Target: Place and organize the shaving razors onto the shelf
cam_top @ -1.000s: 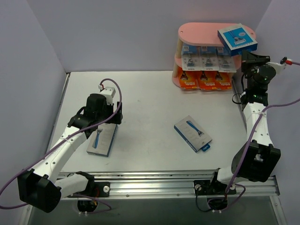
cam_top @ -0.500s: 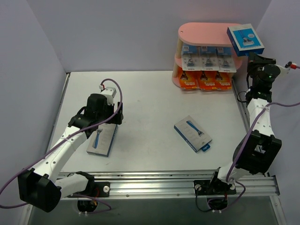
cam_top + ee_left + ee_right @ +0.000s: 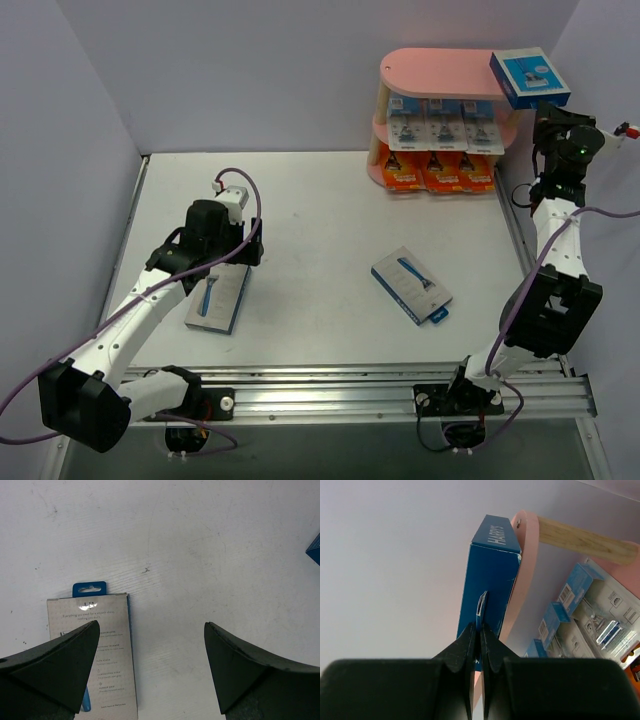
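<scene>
Pinching the hang tab of the blue Harry's box (image 3: 490, 580) with the right gripper (image 3: 480, 630), clamped tight on the thin card, a grip leaving the box's broad faces free for setting down. Holding that box at the right end of the top board of the pink shelf (image 3: 440, 62), just beside the rim; resting or not, not determinable. Hovering the left gripper (image 3: 151, 625), spread wide, over a grey razor box (image 3: 107, 630) lying flat on the table (image 3: 210, 540), holding still. Leaving another razor box (image 3: 411, 285) mid-table, with Gillette blister cards (image 3: 445, 125) and orange boxes (image 3: 437, 172) filling the lower tiers.
</scene>
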Available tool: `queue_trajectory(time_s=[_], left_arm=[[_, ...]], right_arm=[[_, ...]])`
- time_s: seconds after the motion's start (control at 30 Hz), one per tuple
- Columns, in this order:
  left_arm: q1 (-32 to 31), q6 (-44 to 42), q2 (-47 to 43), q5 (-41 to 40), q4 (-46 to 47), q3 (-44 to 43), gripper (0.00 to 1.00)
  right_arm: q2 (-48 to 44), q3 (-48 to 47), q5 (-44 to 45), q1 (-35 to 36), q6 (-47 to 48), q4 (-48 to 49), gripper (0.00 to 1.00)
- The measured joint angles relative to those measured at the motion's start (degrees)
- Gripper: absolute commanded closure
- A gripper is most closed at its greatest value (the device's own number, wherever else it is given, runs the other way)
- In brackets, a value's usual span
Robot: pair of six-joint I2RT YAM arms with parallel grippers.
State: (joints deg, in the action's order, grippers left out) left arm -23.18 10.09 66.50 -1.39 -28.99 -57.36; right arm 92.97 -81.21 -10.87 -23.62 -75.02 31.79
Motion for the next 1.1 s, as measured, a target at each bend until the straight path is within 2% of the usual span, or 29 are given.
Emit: queue_trajectory(time_s=[0.87,1.1], left_arm=[[0.0,0.0,0.0,0.0,0.0,0.0,0.05],[0.0,0.0,0.3,0.0,0.0,0.0,0.05]], right_arm=[[5.4,-4.7,1.6,0.0,-0.4,-2.0,1.00],[7.7,-6.3,3.0,0.1,-1.0,-1.4,0.96]])
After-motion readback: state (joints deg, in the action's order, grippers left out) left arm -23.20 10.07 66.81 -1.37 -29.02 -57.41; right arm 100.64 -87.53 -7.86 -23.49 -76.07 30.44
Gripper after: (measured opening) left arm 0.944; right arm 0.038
